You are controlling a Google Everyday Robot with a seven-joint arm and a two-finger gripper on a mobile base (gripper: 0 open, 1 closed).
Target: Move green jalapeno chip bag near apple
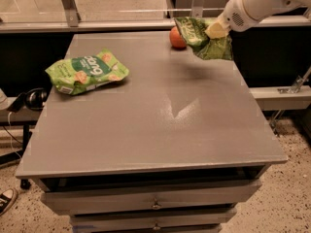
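Note:
My gripper (pixel 216 30) is shut on the green jalapeno chip bag (pixel 200 38) and holds it in the air above the table's far right part. The bag hangs crumpled and tilted from the fingers. The apple (pixel 176 38), small and red-orange, sits on the grey table (pixel 160 110) near its far edge. The bag's left end overlaps the apple's right side in the view. My white arm (pixel 257 4) reaches in from the upper right.
A puffier green bag with chip pictures (pixel 86 72) lies on the table's left side. A metal rail and glass panel (pixel 121 23) run behind the far edge. Drawers (pixel 155 205) sit below the front edge. Headphones (pixel 29 99) lie to the left.

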